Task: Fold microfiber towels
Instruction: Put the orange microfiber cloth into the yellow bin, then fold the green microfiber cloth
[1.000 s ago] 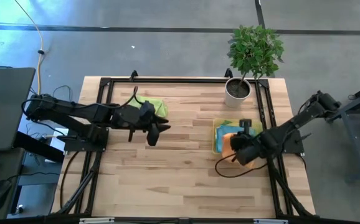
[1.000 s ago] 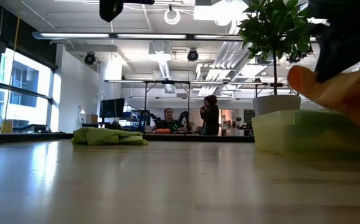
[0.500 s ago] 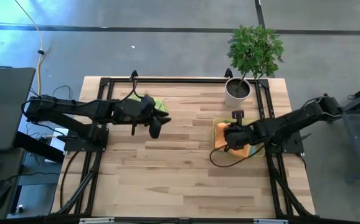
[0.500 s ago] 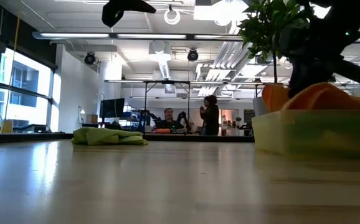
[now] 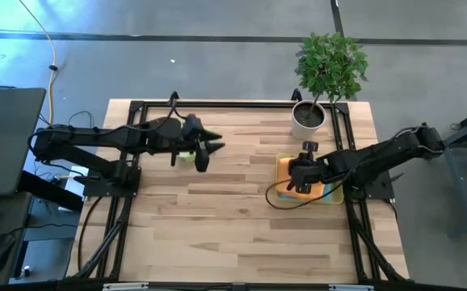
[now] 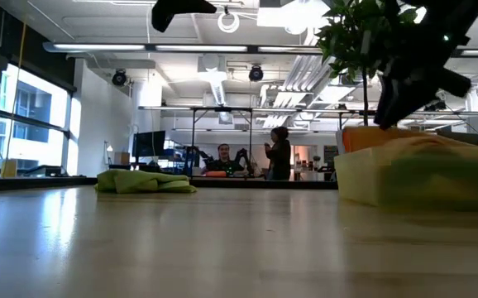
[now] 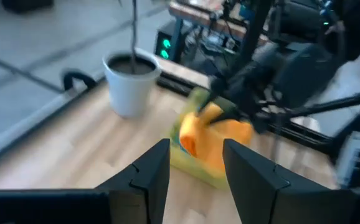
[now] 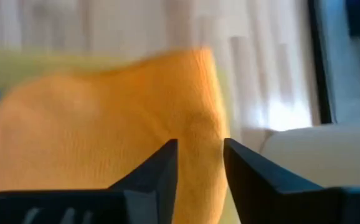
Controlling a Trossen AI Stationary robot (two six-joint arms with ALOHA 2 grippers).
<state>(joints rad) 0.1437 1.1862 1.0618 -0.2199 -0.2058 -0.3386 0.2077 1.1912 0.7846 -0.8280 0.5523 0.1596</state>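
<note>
An orange towel (image 5: 300,191) (image 8: 105,137) lies in a yellow-green plastic bin at the table's right. My right gripper (image 5: 298,178) (image 8: 200,163) stands open right over it, fingers pointing down. A crumpled lime green towel (image 6: 144,181) lies on the table at the far left, and in the high view my left arm hides most of it. My left gripper (image 5: 204,153) (image 7: 195,167) hovers open well above that towel, holding nothing. My right gripper has its open fingertips (image 8: 161,174) right at the orange towel's top face (image 8: 192,124), coming from above. I cannot tell whether they touch the cloth. The towel lies in the bin.
A white pot (image 5: 308,118) with a leafy plant stands at the far right corner, just beyond the bin. A black frame rail (image 5: 348,145) runs along the table's right side. Bare wood (image 5: 241,226) spreads across the middle and near side. People stand in the room behind.
My right gripper has carried the orange towel toward the table's left and far edges, lowered it into the bin and let go. The towel now lies bunched there. My left gripper has drifted toward the far edge over the green towel.
</note>
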